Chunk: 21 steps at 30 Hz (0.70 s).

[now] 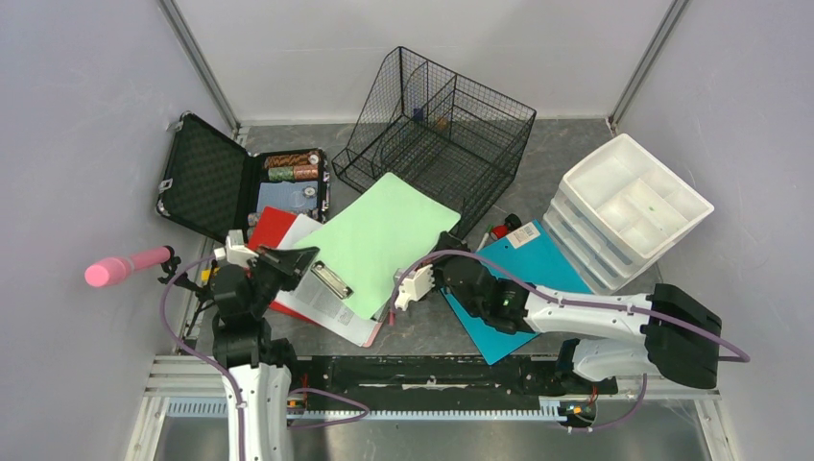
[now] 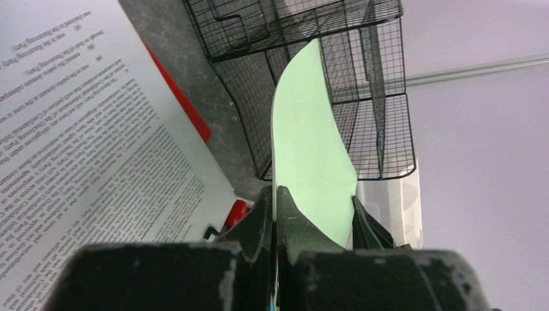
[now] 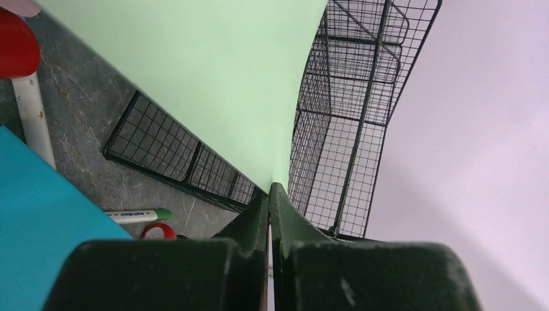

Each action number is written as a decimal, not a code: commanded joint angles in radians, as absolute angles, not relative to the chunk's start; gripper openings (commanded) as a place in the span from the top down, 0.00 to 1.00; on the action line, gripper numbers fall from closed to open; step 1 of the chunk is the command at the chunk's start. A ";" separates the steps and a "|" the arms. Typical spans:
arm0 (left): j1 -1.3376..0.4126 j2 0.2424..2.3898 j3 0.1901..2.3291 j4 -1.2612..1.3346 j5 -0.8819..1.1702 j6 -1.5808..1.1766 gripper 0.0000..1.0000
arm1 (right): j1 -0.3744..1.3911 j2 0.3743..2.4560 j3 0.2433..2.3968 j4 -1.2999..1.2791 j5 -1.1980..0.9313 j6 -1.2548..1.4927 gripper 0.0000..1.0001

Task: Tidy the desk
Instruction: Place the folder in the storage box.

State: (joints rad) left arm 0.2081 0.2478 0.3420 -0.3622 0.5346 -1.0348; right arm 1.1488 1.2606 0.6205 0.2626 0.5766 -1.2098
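The left pincer [image 2: 275,194] is clamped on the near left corner of a green sheet [image 1: 384,230]. The right pincer [image 3: 270,191] is clamped on its right edge near the far right corner, so the sheet is carried between the two arms above the worktop [image 1: 566,158]. That worktop is the dark mottled surface lying under everything here. The relation that counts, as I judge it, is that the sheet's long axis runs from the left pincer's end toward the right pincer's end, near the wire basket [image 1: 442,125] at the far middle. In both wrist views the basket lies straight ahead of the fingers, with the sheet curving up in front of its mesh. Neither arm is plainly nearer, though the right one reaches further in and looks a little closer to the basket. On the left, the printed page [image 2: 97,149] is partly covered by the sheet. In the middle, I cannot tell whether the sheet's far edge touches the basket, rests on its rim or hangs free. The small things inside the basket are too small to name. On the right, the blue folder [image 1: 557,259] is partly hidden under the right arm.
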 commanded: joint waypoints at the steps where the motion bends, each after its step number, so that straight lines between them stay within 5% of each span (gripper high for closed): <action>1: 0.201 0.293 0.442 -0.333 0.629 -1.019 0.98 | 1.142 1.254 0.711 0.256 0.520 -1.150 1.00; 8: 0.201 0.360 0.505 -0.284 0.616 -1.024 0.98 | 1.085 1.234 0.768 0.127 0.436 -1.068 1.00; 21: 0.201 0.392 0.518 -0.284 0.657 -0.974 0.98 | 1.082 1.336 0.750 0.276 0.520 -1.012 1.00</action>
